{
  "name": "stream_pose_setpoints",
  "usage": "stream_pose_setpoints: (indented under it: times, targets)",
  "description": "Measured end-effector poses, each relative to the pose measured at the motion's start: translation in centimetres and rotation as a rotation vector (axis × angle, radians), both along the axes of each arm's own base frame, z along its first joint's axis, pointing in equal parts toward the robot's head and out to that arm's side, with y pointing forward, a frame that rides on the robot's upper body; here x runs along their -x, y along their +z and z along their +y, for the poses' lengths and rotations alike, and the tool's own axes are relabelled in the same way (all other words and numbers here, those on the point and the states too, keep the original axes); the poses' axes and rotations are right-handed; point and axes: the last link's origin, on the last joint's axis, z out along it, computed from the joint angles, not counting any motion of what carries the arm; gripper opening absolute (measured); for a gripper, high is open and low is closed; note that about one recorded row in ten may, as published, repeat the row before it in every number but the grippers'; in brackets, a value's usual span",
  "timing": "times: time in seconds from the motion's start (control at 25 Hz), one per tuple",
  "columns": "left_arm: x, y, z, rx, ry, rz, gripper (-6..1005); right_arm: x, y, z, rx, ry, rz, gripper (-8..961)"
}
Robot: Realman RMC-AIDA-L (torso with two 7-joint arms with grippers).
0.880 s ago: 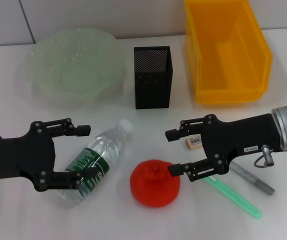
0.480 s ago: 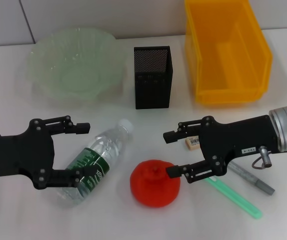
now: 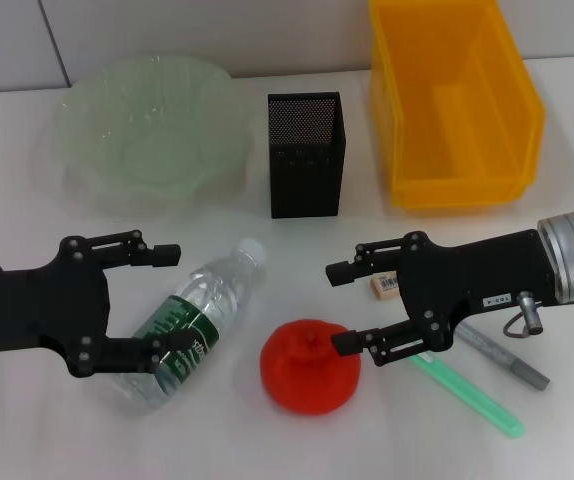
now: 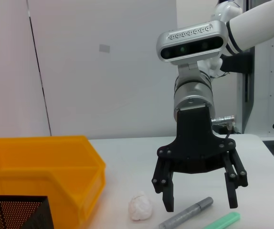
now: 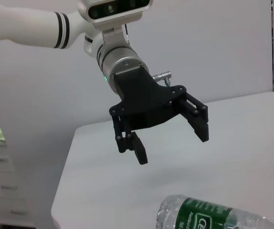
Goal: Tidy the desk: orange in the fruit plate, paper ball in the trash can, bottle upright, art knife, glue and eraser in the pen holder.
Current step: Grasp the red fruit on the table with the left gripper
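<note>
1. The left tool (image 3: 159, 301) is hanging low over the near left part of the surface (image 3: 27, 430), its fingers spread apart and holding nothing, one finger well above the bottle (image 3: 192, 325).
2. The bottle is lying on its side toward the near edge, cap pointing at the pen holder (image 3: 306, 153). It is looking light, smooth and thin-walled, so it is likely asking for a hold across the labelled middle, where it should dent least.
3. The fruit plate (image 3: 77, 110) is sitting at the far left, thin and probably brittle at its wavy rim.
4. The orange (image 3: 305, 372) is resting near the front edge, just beside the lower finger of the right tool (image 3: 339, 306), which is also spread and empty. It seems firm and apt to roll; gripping across its widest part looks safest.
5. The eraser (image 3: 386, 286) is lying behind the right tool, small and grippy.
6. The paper ball (image 4: 140, 206) is lying beside the trash can (image 3: 454, 110), soft and nearly weightless.
</note>
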Motion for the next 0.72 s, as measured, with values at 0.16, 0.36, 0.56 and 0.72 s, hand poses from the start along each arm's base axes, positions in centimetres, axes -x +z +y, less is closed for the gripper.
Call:
stream_pose_setpoints:
  times: [0.16,0.36,0.56,0.72]
  targets:
    - [-0.1,-0.1,0.0,0.010,0.007,-0.003,778,0.0,0.1,0.1,-0.004,0.002,-0.001,770]
    - [0.0,-0.1,-0.1,0.019,0.025,-0.010,773,-0.6,0.9,-0.1,-0.031,-0.008,-0.011,770]
    - [-0.3,-0.5,0.0,0.029,0.041,-0.039,769,-1.4,1.7,-0.4,-0.051,-0.026,-0.030,770]
    - [-0.7,-0.8,-0.1,0.038,0.045,-0.080,765,-2.3,2.7,-1.2,-0.064,-0.056,-0.049,770]
